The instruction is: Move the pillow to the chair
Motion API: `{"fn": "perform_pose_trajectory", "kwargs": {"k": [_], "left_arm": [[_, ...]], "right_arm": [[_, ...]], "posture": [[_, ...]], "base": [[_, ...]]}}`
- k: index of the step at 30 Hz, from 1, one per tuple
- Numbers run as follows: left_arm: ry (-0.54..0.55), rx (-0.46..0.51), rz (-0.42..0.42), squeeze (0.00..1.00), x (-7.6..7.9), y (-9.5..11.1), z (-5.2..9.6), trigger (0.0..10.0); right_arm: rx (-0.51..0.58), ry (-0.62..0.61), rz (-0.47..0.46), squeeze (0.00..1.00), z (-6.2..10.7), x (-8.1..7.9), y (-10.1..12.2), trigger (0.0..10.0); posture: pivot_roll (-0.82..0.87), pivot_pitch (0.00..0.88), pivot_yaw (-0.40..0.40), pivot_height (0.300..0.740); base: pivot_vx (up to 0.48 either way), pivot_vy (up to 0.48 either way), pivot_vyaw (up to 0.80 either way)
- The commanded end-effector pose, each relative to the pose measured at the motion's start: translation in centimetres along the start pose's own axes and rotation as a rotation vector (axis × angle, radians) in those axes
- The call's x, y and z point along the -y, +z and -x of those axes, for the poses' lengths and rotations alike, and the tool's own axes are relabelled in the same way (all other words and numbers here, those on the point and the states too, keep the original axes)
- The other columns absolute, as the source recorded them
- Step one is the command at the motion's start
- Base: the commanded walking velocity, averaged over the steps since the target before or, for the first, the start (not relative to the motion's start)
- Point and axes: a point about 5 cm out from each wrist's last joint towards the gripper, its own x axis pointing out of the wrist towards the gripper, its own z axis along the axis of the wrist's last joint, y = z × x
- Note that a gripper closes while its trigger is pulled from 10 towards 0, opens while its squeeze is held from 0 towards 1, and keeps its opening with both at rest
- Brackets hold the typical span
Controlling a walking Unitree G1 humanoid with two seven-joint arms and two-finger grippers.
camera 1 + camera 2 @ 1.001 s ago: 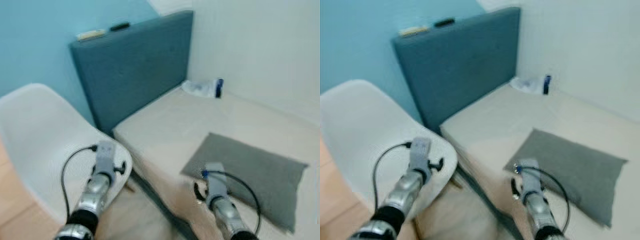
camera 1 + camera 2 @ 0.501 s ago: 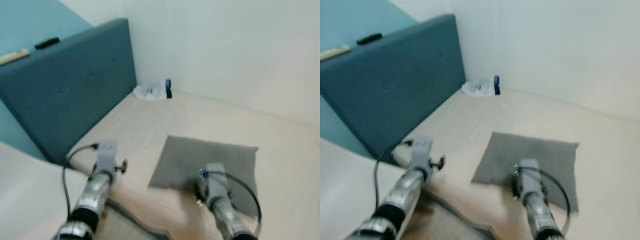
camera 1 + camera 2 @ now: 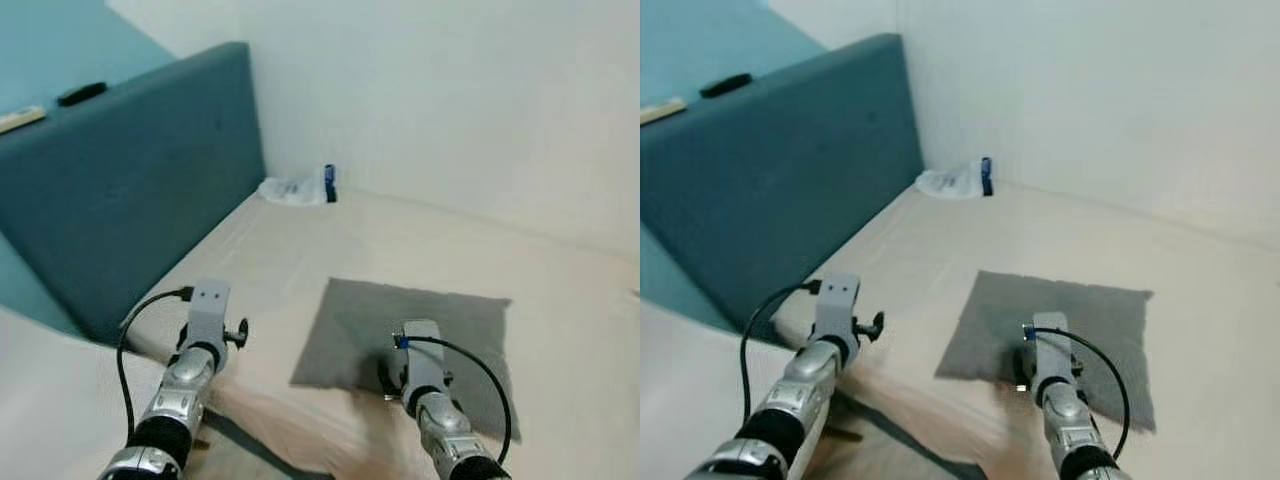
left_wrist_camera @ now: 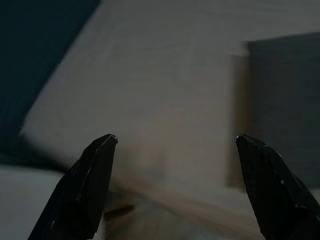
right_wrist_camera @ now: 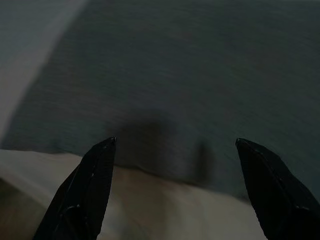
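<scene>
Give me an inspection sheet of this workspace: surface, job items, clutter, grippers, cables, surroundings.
Surface: beige bed, bare apart from what is listed.
Job's things: grey pillow lying flat near the bed's front edge; white chair at lower left.
Clutter: crumpled white bag with a dark blue end in the far corner; two small items on the headboard top.
Grippers: left gripper open over the bed edge; right gripper open over the pillow's near edge.
Cables: black cable looped at each wrist.
Surroundings: teal headboard, white wall.
</scene>
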Motion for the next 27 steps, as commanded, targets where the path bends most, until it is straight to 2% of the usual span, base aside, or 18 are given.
{"fn": "perform_pose_trajectory", "kwargs": {"k": [1,19,27], "left_arm": [[0.005,-0.008,-0.008,0.00,-0.22,-0.34,0.08,10.0],[0.010,-0.013,-0.013,0.00,-0.12,-0.33,0.02,10.0],[0.037,-0.025,-0.014,0.00,-0.46,-0.88,0.29,10.0]], "right_arm": [[-0.017,-0.004,-0.019,0.00,0.16,-0.05,-0.51,10.0],[-0.028,-0.023,-0.033,0.00,0.22,0.33,-0.72,10.0],[-0.028,-0.003,-0.019,0.00,0.07,0.20,-0.43,10.0]], "posture": [[0.05,0.024,0.062,0.740],[0.05,0.032,0.062,0.740],[0.05,0.037,0.035,0.740]], "base": [[0.000,0.000,-0.80],[0.000,0.000,-0.80],[0.000,0.000,-0.80]]}}
